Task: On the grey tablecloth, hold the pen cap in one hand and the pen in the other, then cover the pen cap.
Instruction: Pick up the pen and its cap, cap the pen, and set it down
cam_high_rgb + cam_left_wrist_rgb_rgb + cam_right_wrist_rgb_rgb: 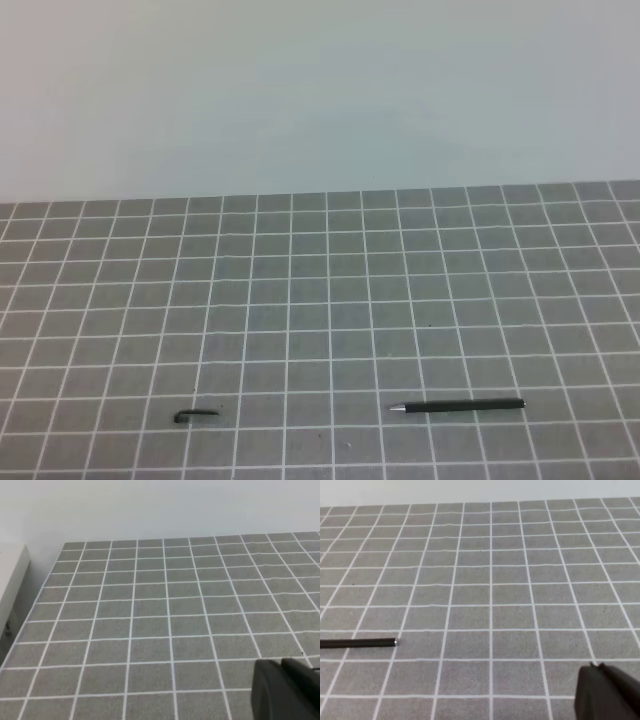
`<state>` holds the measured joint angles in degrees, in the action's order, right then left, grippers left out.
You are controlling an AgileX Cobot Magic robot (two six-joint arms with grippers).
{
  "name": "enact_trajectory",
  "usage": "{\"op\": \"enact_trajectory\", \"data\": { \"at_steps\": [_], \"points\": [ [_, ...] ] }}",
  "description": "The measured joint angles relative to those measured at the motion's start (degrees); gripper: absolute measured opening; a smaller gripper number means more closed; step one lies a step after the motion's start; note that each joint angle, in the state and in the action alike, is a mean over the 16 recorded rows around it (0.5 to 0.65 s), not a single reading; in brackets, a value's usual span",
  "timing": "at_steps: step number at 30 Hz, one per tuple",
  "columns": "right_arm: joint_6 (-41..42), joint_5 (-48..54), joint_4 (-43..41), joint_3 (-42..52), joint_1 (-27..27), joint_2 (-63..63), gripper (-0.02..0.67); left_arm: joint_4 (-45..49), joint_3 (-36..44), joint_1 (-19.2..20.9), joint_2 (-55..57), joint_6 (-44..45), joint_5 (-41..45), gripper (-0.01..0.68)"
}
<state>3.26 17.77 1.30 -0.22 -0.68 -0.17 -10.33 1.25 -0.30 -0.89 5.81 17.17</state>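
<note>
The grey tablecloth covers the table in the exterior high view. On its front left lies the pen cap, short and black with a hooked end. The pen lies flat at the front right, its silvery tip pointing left toward the cap, about four squares away. Neither gripper shows in that view. My left gripper appears only as a dark shape in the bottom right corner of the left wrist view, shut and holding nothing. My right gripper sits likewise, shut, well right of the pen.
A pale wall rises behind the cloth's far edge. In the left wrist view the cloth's left edge runs diagonally, and a white block stands beyond it.
</note>
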Motion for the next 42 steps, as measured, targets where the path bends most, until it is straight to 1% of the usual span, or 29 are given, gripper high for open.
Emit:
{"op": "enact_trajectory", "data": {
  "at_steps": [8,11,18,26,32,37,42],
  "points": [
    [0.00,-0.84,-0.21,0.06,0.00,0.00,0.004,0.06,-0.15,0.01,0.10,0.04,-4.42,-0.002],
    [0.00,-2.76,-0.37,0.13,0.00,0.00,0.004,0.09,-0.15,0.01,0.10,0.06,-7.57,-0.002],
    [0.01,-12.73,-0.76,0.30,0.00,0.00,0.004,0.40,-1.02,0.04,0.67,0.49,-16.54,-0.003],
    [-0.54,-26.76,-0.39,0.38,0.00,0.00,0.004,1.30,-1.21,0.04,0.77,1.89,-29.24,-0.003],
    [-1.18,-32.61,0.28,0.38,0.00,0.00,0.004,1.62,-0.78,0.03,0.48,2.37,-36.84,-0.002],
    [-1.67,-35.08,0.89,0.38,0.00,0.00,0.004,0.81,-0.79,0.03,0.48,0.68,-39.48,-0.002],
    [-1.63,-34.72,0.83,0.06,0.00,0.00,0.004,0.34,-1.62,0.03,0.48,-1.61,-36.96,-0.002]
  ]
}}
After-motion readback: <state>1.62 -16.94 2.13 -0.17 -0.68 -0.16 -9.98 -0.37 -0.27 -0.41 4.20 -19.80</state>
